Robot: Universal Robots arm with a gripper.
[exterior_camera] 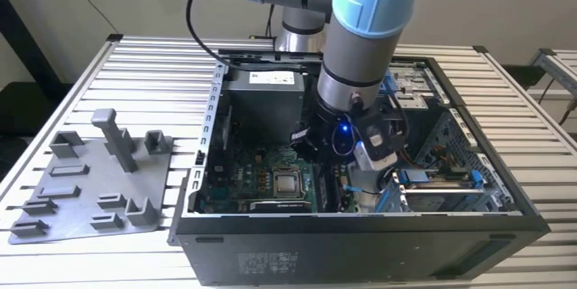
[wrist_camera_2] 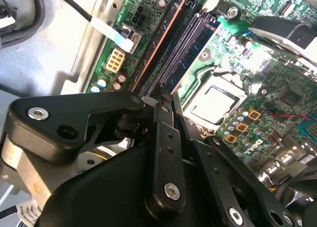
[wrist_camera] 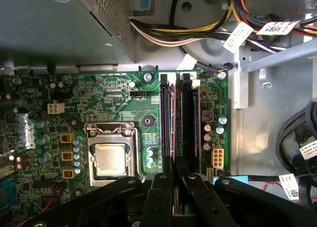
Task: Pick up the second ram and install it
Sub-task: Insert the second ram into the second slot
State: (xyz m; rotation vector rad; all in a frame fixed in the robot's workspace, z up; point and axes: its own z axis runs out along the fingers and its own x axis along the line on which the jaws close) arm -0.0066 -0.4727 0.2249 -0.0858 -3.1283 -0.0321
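The second ram is a thin strip with a coppery top edge. It stands on edge in one of the long black sockets of the green motherboard. In the second wrist view the same ram runs straight up to my fingertips. My gripper sits over the near end of the strip, with the two black fingers pressed close on either side of it. The gripper looks shut on the strip. A blue board stands in a neighbouring socket. In the exterior view my arm reaches down into the open computer case.
The processor socket lies beside the ram sockets. The grey power-supply box and a bundle of cables sit at the sockets' far end. A grey plastic tray with upright pegs rests on the slatted table at the exterior view's left.
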